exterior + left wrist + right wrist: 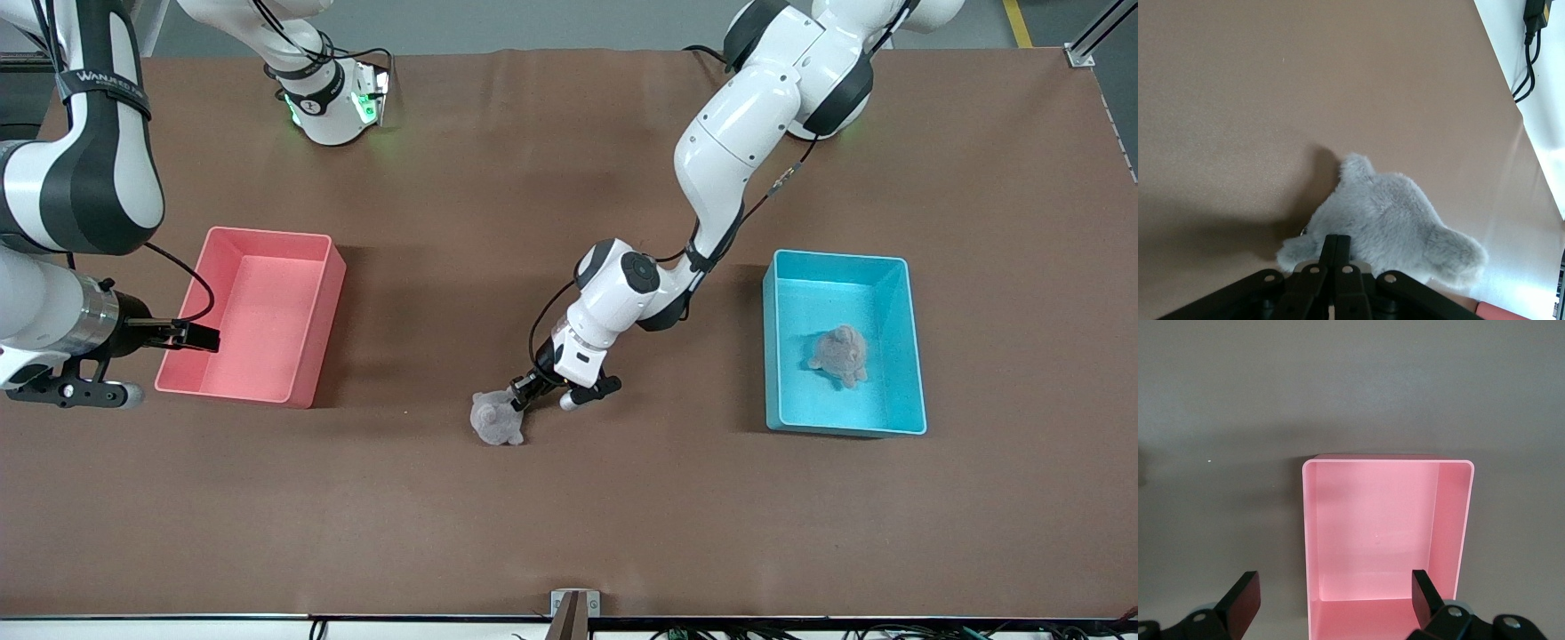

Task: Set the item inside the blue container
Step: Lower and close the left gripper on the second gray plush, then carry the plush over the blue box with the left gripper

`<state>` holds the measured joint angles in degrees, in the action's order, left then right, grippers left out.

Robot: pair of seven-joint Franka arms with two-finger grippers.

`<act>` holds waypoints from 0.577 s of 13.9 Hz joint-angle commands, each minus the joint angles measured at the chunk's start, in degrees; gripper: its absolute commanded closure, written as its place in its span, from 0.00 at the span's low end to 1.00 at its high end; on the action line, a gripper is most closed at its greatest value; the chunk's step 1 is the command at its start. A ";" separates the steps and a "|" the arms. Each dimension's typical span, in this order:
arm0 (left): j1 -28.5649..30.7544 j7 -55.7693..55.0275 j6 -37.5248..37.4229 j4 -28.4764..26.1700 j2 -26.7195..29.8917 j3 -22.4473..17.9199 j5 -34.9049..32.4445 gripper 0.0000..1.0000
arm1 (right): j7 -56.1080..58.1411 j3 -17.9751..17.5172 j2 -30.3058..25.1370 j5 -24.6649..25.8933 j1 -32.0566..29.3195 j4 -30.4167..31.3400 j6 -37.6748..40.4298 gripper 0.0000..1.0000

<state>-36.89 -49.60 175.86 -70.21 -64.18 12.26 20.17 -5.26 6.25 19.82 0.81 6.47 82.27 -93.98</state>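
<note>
We see the left gripper (pixel 518 397) down at the brown table (pixel 569 498), in the middle stretch between the two bins, its fingers (pixel 1335 250) pressed together on the fur at the edge of a grey plush toy (pixel 496 420) that lies on the tabletop. That toy sits nearer to the front camera than either bin. The blue container (pixel 916 356) stands toward the left arm's end of the table, and a second grey plush toy (pixel 840 354) lies inside it on the floor of the bin. The right arm waits: the right gripper (pixel 1337 597) hangs with its fingers wide apart over the near edge of the pink bin (pixel 311 329), which stands toward the right arm's end and holds nothing.
</note>
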 commanded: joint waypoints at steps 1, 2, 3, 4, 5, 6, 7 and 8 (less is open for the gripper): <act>-0.29 3.26 0.63 1.22 -0.86 -0.57 0.48 1.00 | 0.16 -0.54 -0.66 0.16 -0.67 0.61 0.03 0.00; -0.12 4.32 0.63 1.22 -0.77 -0.57 0.48 1.00 | 0.25 -0.54 -0.66 0.16 -0.67 0.44 0.03 0.00; -0.03 4.85 0.63 1.13 -0.59 -0.57 0.48 1.00 | 0.33 -0.45 -0.75 0.07 -0.76 0.35 0.03 0.00; 0.06 5.03 0.45 0.95 -0.24 -0.66 0.13 1.00 | 0.33 -0.45 -0.75 0.07 -0.85 0.26 0.03 0.00; 1.10 5.82 -0.24 0.69 0.54 -0.66 -0.74 1.00 | 0.33 -0.45 -0.75 0.07 -0.93 0.26 0.03 0.00; 2.59 6.61 -2.69 0.43 2.12 -0.66 -3.19 1.00 | 0.33 -0.45 -0.75 0.07 -0.94 0.26 0.03 0.00; 3.83 6.79 -7.58 -0.01 3.79 -0.66 -6.08 1.00 | 0.33 -0.45 -0.75 0.07 -1.11 0.26 0.03 0.00; 4.80 6.79 -13.38 0.07 5.46 -0.66 -9.33 1.00 | 0.33 -0.53 -0.75 -0.02 -1.37 0.17 0.03 0.00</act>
<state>-34.40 -43.60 171.25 -69.14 -63.05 11.71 15.47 -5.25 6.43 19.82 0.81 6.31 82.24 -94.02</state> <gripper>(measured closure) 0.991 0.000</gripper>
